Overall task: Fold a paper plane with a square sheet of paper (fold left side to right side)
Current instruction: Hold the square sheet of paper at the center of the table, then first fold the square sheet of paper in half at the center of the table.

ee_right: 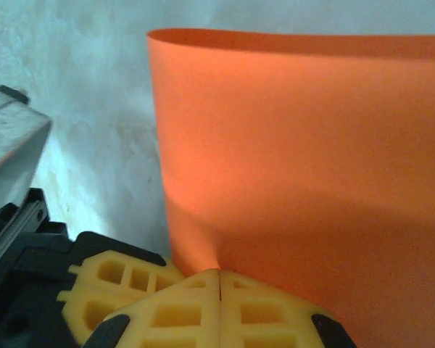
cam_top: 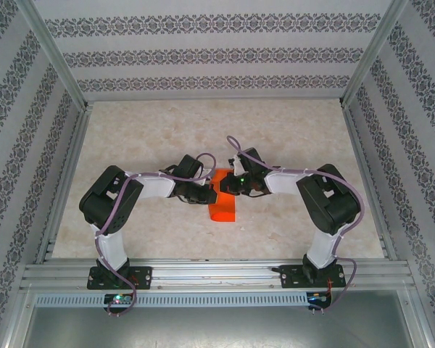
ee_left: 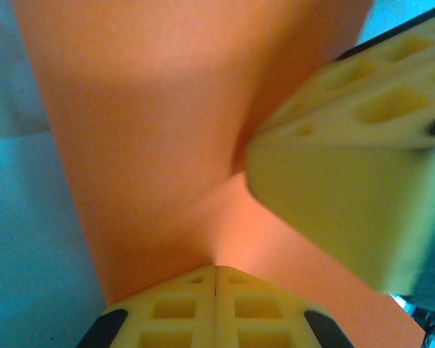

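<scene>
Top external: square sheet of paper (cam_top: 222,209) at frame ctr on table (cam_top: 290,138), wedged between both arms' tips. Looks narrower than square, so prob. mid-fold. Left gripper (cam_top: 201,194) at sheet's left edge, right gripper (cam_top: 234,185) at its upper right, tips close together.

Left wrist: own fingers pressed together at bottom ctr, no gap, w/ orange running straight into the seam. Looks pinched on the sheet.

Right wrist: same again, closed tight at bottom ctr on sheet's left edge. Top edge at upper frame curled over, not lying flat.

Risks, as judged:
- Two pinches this close on thin paper: could tear or crumple if pulled apart or moved at diff. speeds.
- Other arm's finger block denting sheet at ctr right of left wrist view: could leave a stray crease off the fold line.
- Curled flap not pressed yet: could spring back or land skewed, giving mismatched edges and a lopsided plane.
- Could also slip out of one pinch and swing on the other.
</scene>
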Robot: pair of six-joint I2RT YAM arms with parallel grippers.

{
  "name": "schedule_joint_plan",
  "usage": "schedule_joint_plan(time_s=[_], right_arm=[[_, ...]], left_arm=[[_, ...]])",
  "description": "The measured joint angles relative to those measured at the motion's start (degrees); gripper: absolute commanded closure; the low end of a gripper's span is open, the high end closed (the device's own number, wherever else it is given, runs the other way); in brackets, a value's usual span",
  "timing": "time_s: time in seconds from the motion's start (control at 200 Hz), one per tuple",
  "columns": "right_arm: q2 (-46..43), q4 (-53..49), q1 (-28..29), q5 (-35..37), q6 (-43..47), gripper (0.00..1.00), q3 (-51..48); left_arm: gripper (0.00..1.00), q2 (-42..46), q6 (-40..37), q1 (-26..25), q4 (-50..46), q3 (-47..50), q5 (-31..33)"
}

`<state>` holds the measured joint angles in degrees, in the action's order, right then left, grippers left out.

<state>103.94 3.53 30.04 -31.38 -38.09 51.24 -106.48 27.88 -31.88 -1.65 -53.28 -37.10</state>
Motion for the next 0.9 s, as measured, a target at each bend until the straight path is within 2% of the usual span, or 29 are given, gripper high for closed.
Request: schedule_joint_plan(time_s=[0.505, 0.899], right_arm=[[3.21, -4.00, 0.24, 2.45, -0.35, 1.00, 2.84], [3.72, -5.20, 0.09, 1.53, 0.04, 1.00, 3.45]], left_arm=[[0.97, 0.35, -0.02, -0.31, 0.59, 0.57, 0.26], [0.96, 6.43, 1.55, -2.36, 7.13, 9.88, 3.06]])
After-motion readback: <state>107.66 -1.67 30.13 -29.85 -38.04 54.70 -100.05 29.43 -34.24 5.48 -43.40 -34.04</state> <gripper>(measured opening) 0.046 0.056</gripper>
